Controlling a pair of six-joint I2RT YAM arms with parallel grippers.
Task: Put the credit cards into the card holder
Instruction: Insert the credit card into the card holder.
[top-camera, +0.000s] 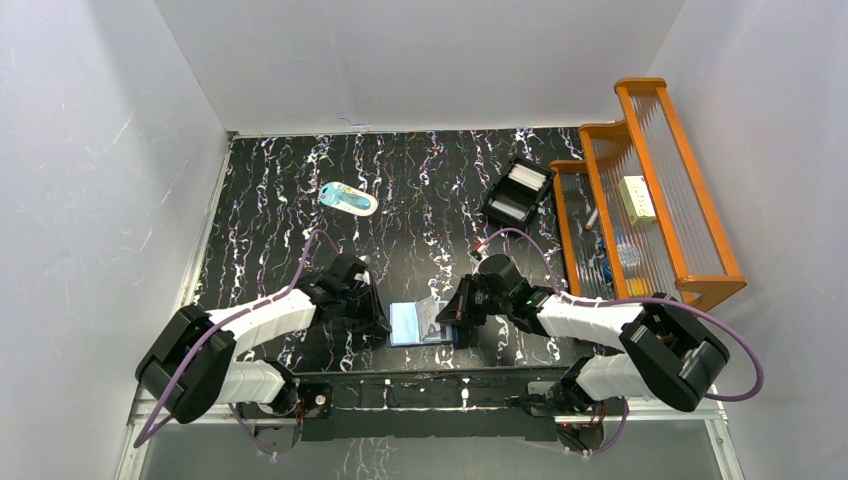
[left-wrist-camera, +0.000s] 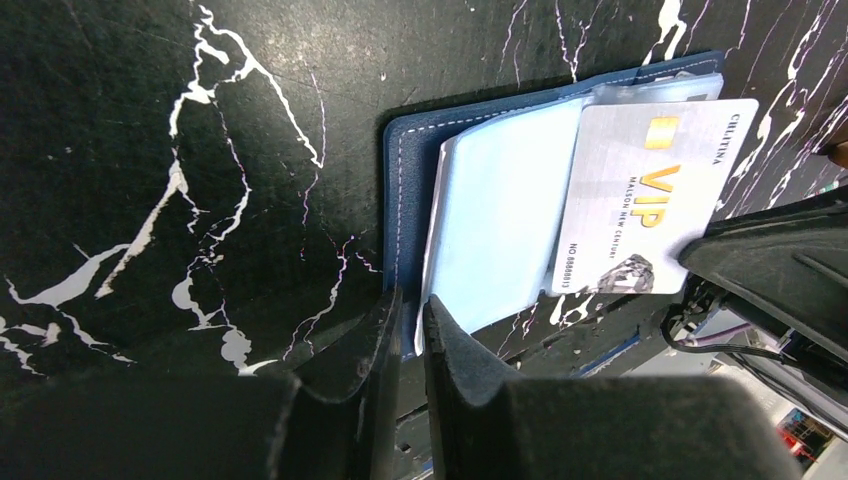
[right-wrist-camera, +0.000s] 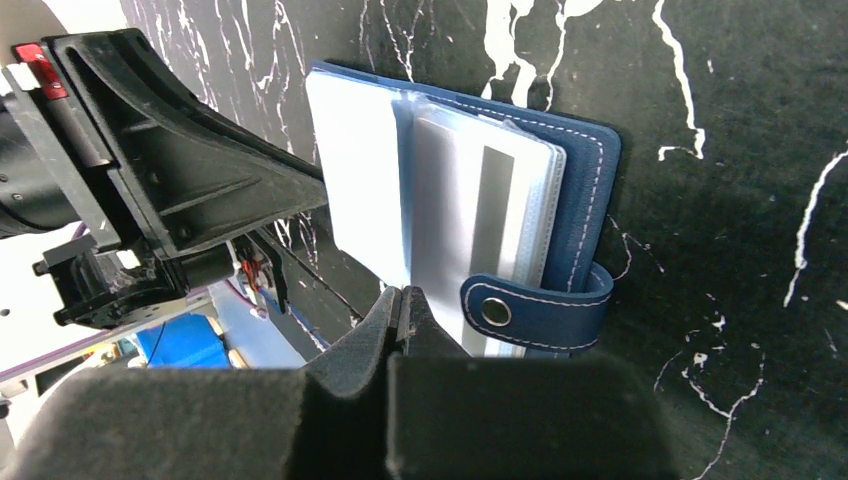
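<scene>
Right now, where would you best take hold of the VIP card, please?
I'd pinch the card by its bare edge on the robot's right, coming in low from that side. It is thin and tilted up off the open holder, its other edge over the pockets, so only there can fingers close.

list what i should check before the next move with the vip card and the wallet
1. Card holder lying open: ok.
2. VIP card fully pocketed: not ok, juts out past the holder.
3. Left gripper gripping holder's edge: cannot tell, jaws narrowly apart.
4. Right gripper shut: ok; what it pinches, cannot tell.
5. Snap tab clear of pockets: not ok, curls over them.
</scene>
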